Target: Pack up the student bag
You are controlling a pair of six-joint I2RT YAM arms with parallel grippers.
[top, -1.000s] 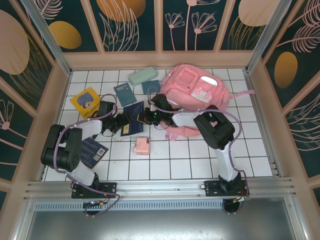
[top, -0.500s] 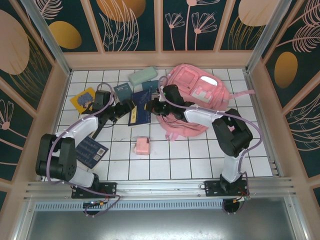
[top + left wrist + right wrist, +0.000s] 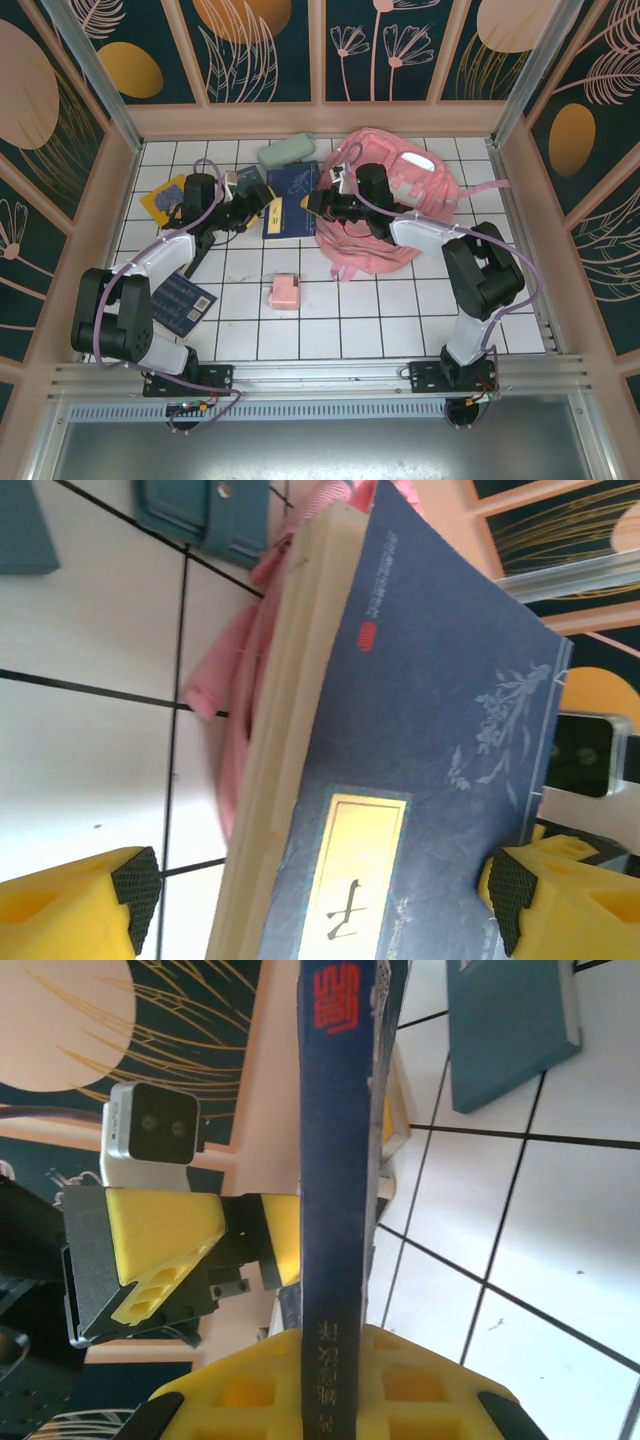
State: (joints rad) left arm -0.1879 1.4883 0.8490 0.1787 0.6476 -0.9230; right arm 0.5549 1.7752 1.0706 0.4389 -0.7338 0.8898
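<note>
The student bag [image 3: 405, 190] is a large pink backpack lying at the back right of the tiled table. A dark blue book [image 3: 291, 186] with a yellow title label [image 3: 350, 870] is held off the table just left of the bag. My right gripper [image 3: 322, 203] is shut on the book's spine [image 3: 336, 1160], on its bag side. My left gripper [image 3: 263, 206] is open at the book's other end, its yellow fingers [image 3: 105, 900] wide on either side of the cover. A pink fold of the bag [image 3: 225, 670] shows behind the book.
A teal case [image 3: 287, 150] lies at the back, with a teal booklet [image 3: 245, 178] beside my left arm. A yellow book [image 3: 166, 197] is at the left and a dark notebook [image 3: 186, 300] near the left base. A small pink box [image 3: 284, 292] sits mid-table. Wooden walls enclose the table.
The blue book has travelled back and right toward the bag in my right gripper. My left gripper opened off the book and followed it back.
</note>
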